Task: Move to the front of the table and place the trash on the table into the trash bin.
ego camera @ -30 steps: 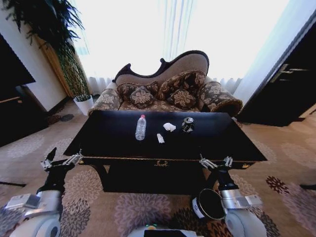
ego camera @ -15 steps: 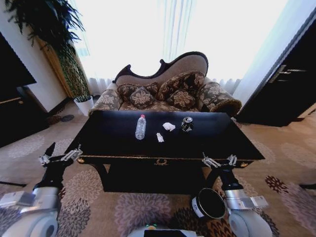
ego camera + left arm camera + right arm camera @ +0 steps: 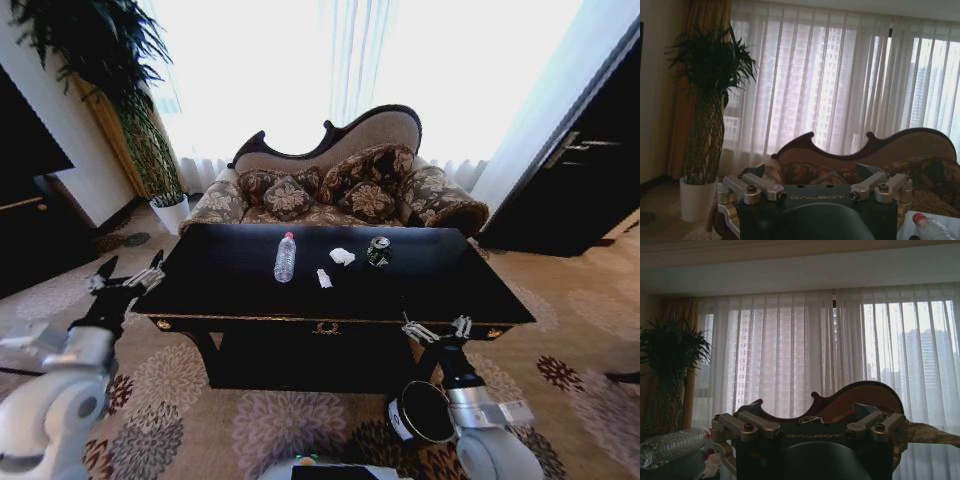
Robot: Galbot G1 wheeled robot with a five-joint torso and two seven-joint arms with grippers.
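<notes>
The big shiny black table (image 3: 250, 285) stands ahead. On its far middle sit a dark can (image 3: 378, 251), a white paper wad (image 3: 342, 256) and a small white scrap (image 3: 324, 279). The round dark trash bin (image 3: 421, 413) stands on the floor, near right.

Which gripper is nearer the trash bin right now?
Right. The right gripper hangs open just above the trash bin at the table's front edge. The left gripper, also open, is off the table's left side, toward the near end.
</notes>
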